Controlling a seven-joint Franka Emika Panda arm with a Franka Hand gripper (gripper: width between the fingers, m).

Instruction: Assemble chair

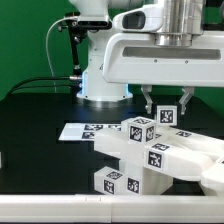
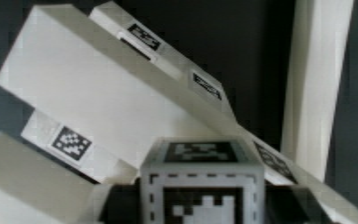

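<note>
Pincer [image 1: 166,104] astride tagged chair cube [image 1: 166,113]

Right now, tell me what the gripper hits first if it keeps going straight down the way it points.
The gripper points down at a tagged white cube atop the chair parts. Its fingers already grip that cube, so it probably presses that into the chair part below first; exact depth is unclear.

My chair parts [image 1: 150,150] sit bunched on the black worktop [image 1: 40,110], toward its near edge. They are white, blocky plastic pieces with black-and-white square tags on their faces. A small cube [image 1: 165,113] stands highest, upright, tag faces showing. Beside it sits a second cube [image 1: 138,128]. Below them long bars [image 1: 185,158] lie tilted and overlapping. A tagged block [image 1: 120,182] rests lowest, nearest the edge. Up close, slanted bars [image 2: 123,90] touch a tagged cube [image 2: 202,165].
</note>
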